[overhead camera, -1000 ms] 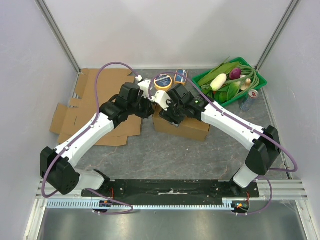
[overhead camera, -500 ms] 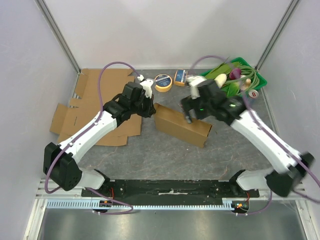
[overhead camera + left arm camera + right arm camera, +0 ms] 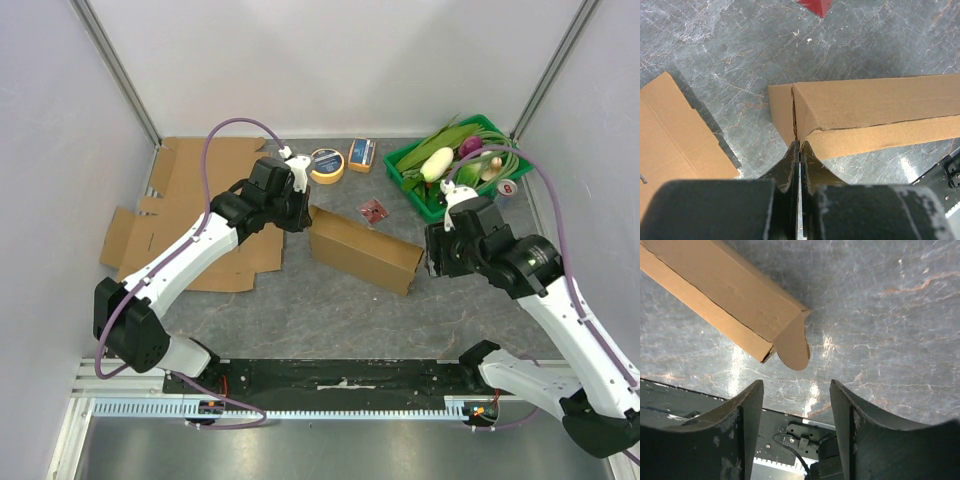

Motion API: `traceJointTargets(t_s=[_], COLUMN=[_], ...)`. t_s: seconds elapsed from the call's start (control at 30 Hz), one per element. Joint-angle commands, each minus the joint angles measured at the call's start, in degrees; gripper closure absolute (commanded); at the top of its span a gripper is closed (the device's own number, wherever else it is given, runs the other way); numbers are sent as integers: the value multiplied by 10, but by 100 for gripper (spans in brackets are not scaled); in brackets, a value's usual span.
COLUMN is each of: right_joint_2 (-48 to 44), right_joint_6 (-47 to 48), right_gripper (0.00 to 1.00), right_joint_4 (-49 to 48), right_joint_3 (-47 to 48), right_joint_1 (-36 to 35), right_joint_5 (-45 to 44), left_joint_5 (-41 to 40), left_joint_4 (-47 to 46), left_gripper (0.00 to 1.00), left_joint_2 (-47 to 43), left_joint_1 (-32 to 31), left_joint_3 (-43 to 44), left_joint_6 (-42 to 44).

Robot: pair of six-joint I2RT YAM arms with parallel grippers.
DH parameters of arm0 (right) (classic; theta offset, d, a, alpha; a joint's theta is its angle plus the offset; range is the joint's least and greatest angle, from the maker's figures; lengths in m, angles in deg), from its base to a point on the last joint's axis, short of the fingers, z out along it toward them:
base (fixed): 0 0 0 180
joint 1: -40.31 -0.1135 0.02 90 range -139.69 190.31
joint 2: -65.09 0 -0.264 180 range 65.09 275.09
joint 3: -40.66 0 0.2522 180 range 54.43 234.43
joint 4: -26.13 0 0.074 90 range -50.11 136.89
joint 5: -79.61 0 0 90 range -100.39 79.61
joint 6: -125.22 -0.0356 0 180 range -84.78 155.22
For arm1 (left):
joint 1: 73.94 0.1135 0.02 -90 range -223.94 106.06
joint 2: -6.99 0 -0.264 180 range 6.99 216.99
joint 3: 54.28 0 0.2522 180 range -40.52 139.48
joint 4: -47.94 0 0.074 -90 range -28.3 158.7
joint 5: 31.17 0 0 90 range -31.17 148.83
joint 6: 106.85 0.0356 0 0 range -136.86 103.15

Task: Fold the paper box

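brown corrugated card is the whole job here: the long brown cardboard box [image 3: 365, 250] is held up by the left pincer above the grey marbled table [image 3: 330, 320], stretched between the two pincers. it should handle as a light, hollow thing, stiff along its panels but weak at the scored creases, so it will likely swing if pushed at one end, and it would dent if squeezed across an open face. the safest holds look like the thin edges and flaps, where a two-finger pinch bites single-thickness card. the left pincer [image 3: 799, 150] has its fingers pressed together at the near corner of the box's end, right where the short end flap [image 3: 781, 112] meets the long side wall; the seam runs straight down into the pinch, so it appears clamped on that edge. from this pincer the box body runs ahead and off to the right. the right pincer [image 3: 796, 386] stands with its fingers wide apart and holds nothing. the box's other end, with its rounded tuck flap [image 3: 792, 352] hanging loose, sits just ahead of the gap between those fingers and clear of both, with the body running away up and to the left. that loose flap seems the obvious piece to take next.
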Motion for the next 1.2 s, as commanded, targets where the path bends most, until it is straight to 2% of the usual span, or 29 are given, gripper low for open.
traceJointTargets(t_s=[0.0, 0.1, 0.13, 0.2, 0.23, 0.37, 0.5, 0.83, 1.1, 1.17], right_joint_2=[5, 6, 5, 5, 6, 4, 12, 63, 54, 49], right_joint_6=[31, 37, 40, 42, 46, 36, 11, -160, -207, -217], right_gripper=[40, 53, 60, 64, 69, 80, 100, 100, 100, 100], right_joint_4=[-37, -88, -119, -140, -154, -174, -168, -150, -172, -183], right_joint_3=[-49, -73, -78, -93, -95, -84, -66, -1, -31, -45], right_joint_1=[-2, -1, -1, -1, -1, -1, -1, 10, 116, 161], right_joint_5=[-4, -25, -20, -25, -28, -31, -34, 94, 225, 293], left_joint_5=[7, 9, 10, 11, 12, 11, 19, 23, 26, 27], left_joint_4=[42, 42, 43, 45, 46, 47, 45, 48, 49, 48], left_gripper=[98, 98, 98, 98, 98, 98, 98, 98, 98, 98], left_joint_2=[4, 4, 5, 4, 5, 3, 5, 8, 8, 8], left_joint_1=[-4, -3, -3, -3, -3, -3, -3, -3, -3, -3], left_joint_3=[11, 9, 9, 10, 10, 12, 12, 12, 10, 10], left_joint_6=[6, 6, 6, 6, 6, 7, 5, 8, 10, 10])
